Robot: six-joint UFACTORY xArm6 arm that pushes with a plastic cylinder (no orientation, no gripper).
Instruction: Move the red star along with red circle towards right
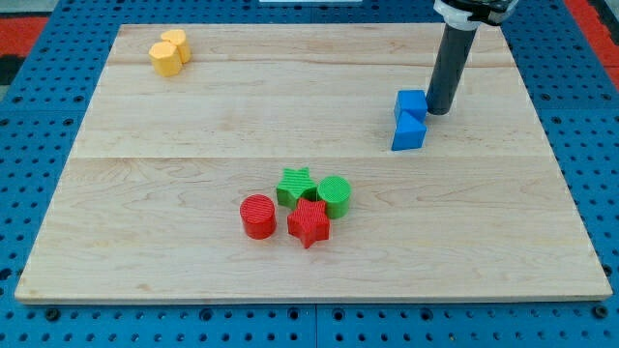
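The red star lies near the view's bottom centre of the wooden board. The red circle stands just to its left, a small gap between them. My tip is far up at the view's upper right, right beside the upper blue block, well away from both red blocks.
A green star and a green circle sit directly behind the red star, touching it. A second blue block lies just below the first. Two yellow blocks stand at the view's top left.
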